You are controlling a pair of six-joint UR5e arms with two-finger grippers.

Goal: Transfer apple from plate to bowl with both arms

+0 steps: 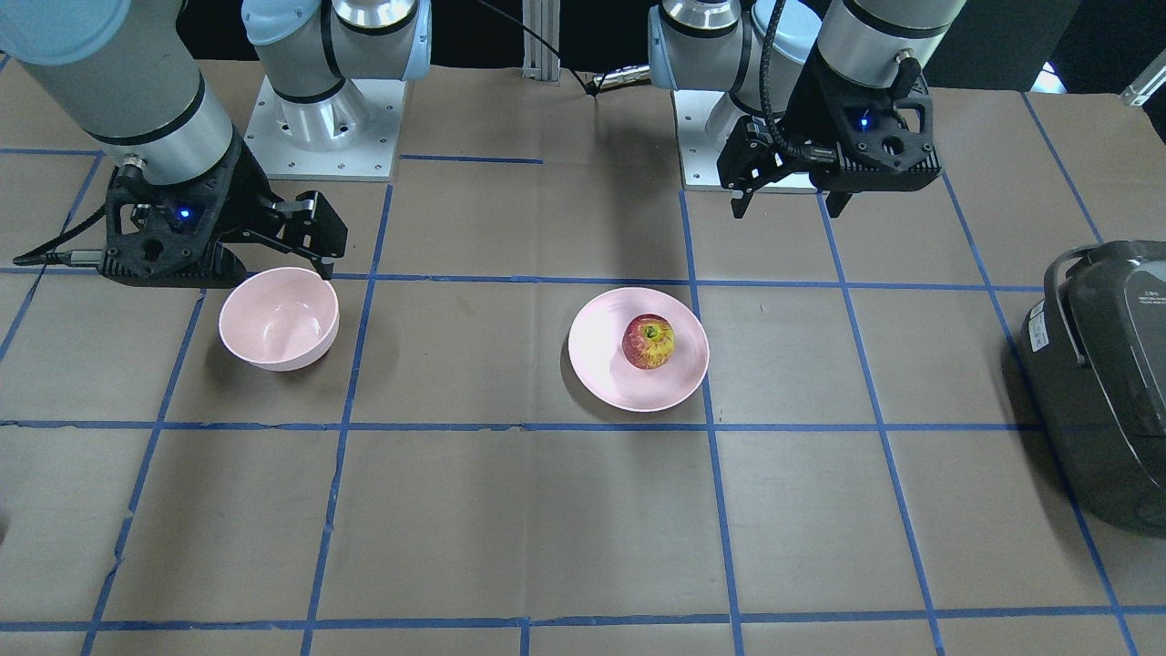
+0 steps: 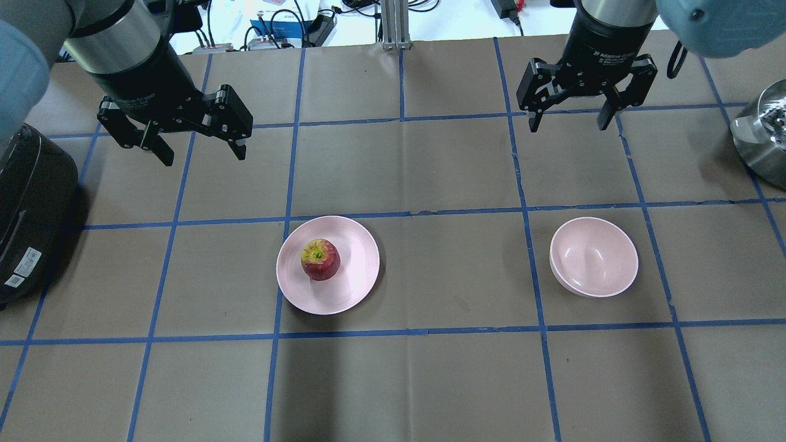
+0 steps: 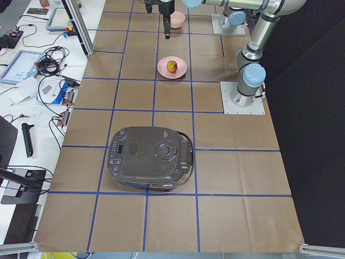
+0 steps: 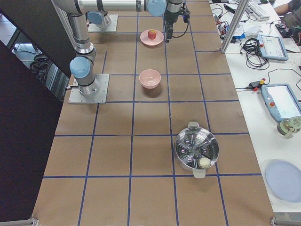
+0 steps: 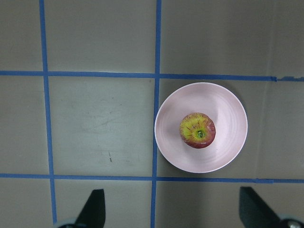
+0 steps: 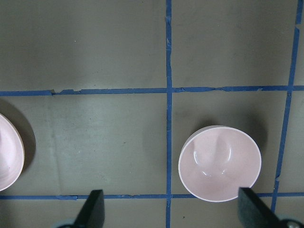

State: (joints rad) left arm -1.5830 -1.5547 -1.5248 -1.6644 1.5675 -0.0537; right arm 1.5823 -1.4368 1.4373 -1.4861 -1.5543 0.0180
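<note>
The red and yellow apple [image 2: 320, 259] sits on the flat pink plate [image 2: 353, 279] left of the table's middle. The deep pink bowl [image 2: 593, 256] stands empty to the right. My left gripper [image 2: 204, 156] hangs open and empty above the table, left of the plate. My right gripper [image 2: 568, 127] hangs open and empty beyond the bowl. The left wrist view looks down on the apple [image 5: 197, 130] and plate [image 5: 228, 109], with its fingertips [image 5: 95, 205] spread wide. The right wrist view shows the bowl [image 6: 219, 164].
A black rice cooker [image 2: 31, 202] stands at the table's left end. A steel pot [image 2: 761, 135] stands at the right end. Blue tape lines grid the brown table cover. The arm bases [image 1: 319, 118] are bolted at the robot's side.
</note>
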